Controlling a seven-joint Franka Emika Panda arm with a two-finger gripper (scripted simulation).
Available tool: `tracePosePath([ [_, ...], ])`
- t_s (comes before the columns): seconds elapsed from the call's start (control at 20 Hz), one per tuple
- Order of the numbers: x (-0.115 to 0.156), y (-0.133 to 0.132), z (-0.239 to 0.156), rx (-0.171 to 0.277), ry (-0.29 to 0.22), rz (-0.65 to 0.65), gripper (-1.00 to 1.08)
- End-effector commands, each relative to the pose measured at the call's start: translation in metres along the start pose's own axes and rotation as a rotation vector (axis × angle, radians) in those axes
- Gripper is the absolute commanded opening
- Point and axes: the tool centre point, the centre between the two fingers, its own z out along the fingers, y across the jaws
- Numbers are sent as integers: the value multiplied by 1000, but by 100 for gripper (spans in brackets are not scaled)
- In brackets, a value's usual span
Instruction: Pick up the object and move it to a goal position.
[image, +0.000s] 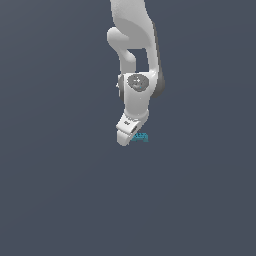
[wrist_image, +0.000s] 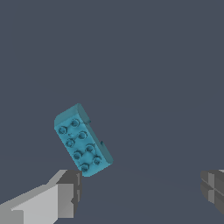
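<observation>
Arms: one white arm (image: 134, 50), entering from the 12 o'clock edge of the exterior view and reaching down toward the centre.
Tool: one tool (image: 125, 138) at the arm's lower end; in the wrist view (wrist_image: 142, 190) its two fingers stand wide apart, so it is open and holds nothing.
Fingers: two, counted in the wrist view; one finger (wrist_image: 48, 199) shows a white body with a grey pad, the other (wrist_image: 213, 189) shows only a grey tip.
Objects: one object (image: 141, 136), a small teal-blue studded brick.
Studs: eight on its upper face, in two rows of four, counted in the wrist view (wrist_image: 82, 142).
Object's place: in the exterior view it lies just beside the tool's tip, on its 3 o'clock side; whether they touch cannot be told there.
Object and fingers: in the wrist view the brick lies askew, not between the fingers; its near corner is just beside the white finger's pad, and it is well apart from the other finger.
Table: a plain dark grey-blue table (image: 60, 200) fills the background of both views.
Cut off: the arm's upper part runs out of the exterior view; both fingers are cropped by the edges of the wrist view.
Hard to make out: in the exterior view the brick is tiny and blurred, its studs unreadable, and the fingers cannot be told apart there.
Contact with the table: no shadow or edge shows whether the brick rests on the table.
</observation>
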Motion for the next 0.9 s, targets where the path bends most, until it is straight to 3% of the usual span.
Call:
tracePosePath([
  [0.0,2,-9,4,1,1,-85,100],
  [0.45,7,-37,18,4,9,-360,100],
  [0.85,9,-52,24,6,15,-497,100],
])
